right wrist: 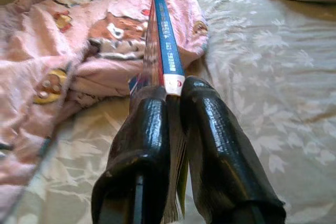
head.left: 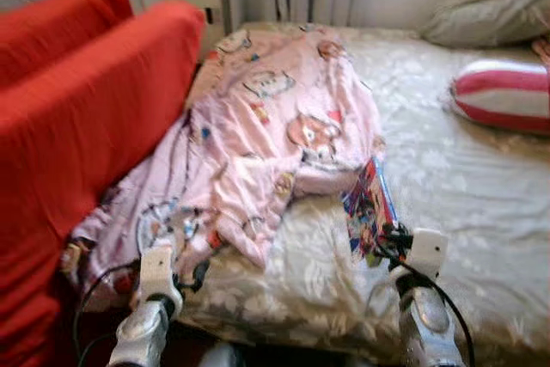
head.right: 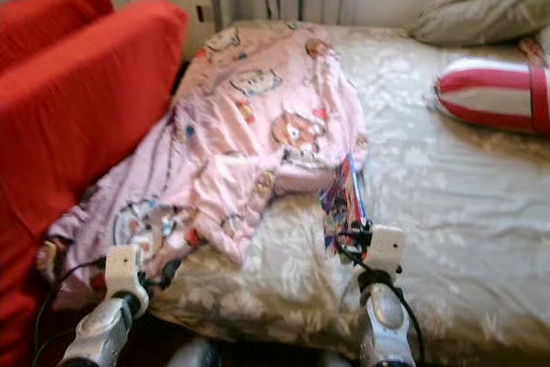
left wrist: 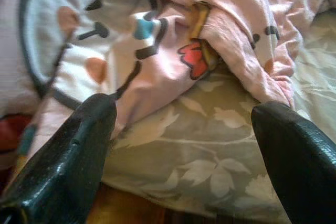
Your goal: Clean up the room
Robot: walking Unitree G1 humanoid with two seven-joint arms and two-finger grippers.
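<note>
Black right gripper (right wrist: pixel 176 95) clamps a book (right wrist: pixel 167 51) — left gripper (left wrist: pixel 184 124) gapes wide by pink blanket (head.left: pixel 258 126).

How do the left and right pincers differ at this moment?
The left pincer is open, its fingers spread and holding nothing; the right pincer is shut on a thin book. The left sits at the bed's near edge by the pink blanket; the right is over the leaf-patterned bedspread, beside the blanket's edge. Both have black fingers.
</note>
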